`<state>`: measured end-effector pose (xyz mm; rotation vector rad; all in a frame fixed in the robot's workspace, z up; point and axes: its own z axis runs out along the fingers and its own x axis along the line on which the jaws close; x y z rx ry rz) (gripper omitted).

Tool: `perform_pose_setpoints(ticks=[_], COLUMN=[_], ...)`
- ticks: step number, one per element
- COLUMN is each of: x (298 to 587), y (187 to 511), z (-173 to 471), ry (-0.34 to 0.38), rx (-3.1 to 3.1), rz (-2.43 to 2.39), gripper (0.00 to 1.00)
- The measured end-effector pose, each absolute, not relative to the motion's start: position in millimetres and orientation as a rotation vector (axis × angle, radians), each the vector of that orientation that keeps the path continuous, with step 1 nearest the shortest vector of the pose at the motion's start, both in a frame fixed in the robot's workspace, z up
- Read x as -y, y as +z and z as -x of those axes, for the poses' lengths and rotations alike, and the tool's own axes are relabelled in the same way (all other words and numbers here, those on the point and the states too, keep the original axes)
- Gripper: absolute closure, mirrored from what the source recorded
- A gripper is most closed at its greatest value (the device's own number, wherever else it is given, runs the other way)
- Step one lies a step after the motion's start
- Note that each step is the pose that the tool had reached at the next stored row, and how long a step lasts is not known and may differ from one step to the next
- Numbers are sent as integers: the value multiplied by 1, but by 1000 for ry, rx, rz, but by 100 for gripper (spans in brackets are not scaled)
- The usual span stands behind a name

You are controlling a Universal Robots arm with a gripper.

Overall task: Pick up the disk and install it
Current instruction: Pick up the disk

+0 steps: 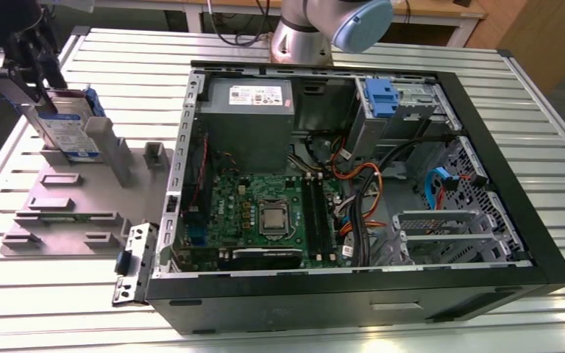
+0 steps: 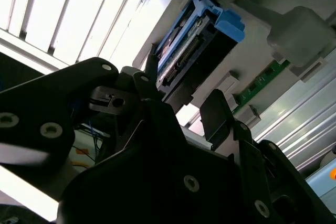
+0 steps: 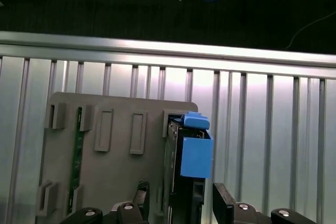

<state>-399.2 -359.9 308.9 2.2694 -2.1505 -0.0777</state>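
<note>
Straddling the upright silver blue-bracketed rectangular disk, upper left of the exterior view, black gripper spread, unclamped; seeming rigid, hefty, shock-fragile, favouring a flat-face pinch.

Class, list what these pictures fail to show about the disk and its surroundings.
1. Foot of disk: exterior view, sunk in the holder.
2. Print on label: exterior view, too small.
3. Near end of disk: second wrist view, behind the hand.
4. Inside of drive cage: exterior view, hidden by its walls.
</note>
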Motion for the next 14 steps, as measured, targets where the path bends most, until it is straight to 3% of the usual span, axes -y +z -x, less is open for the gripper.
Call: perform_pose_setpoints(ticks=[14], x=[359], y=[303], z=[399], ry=[-80], rx=[2148], rz=[-2274], gripper=[41])
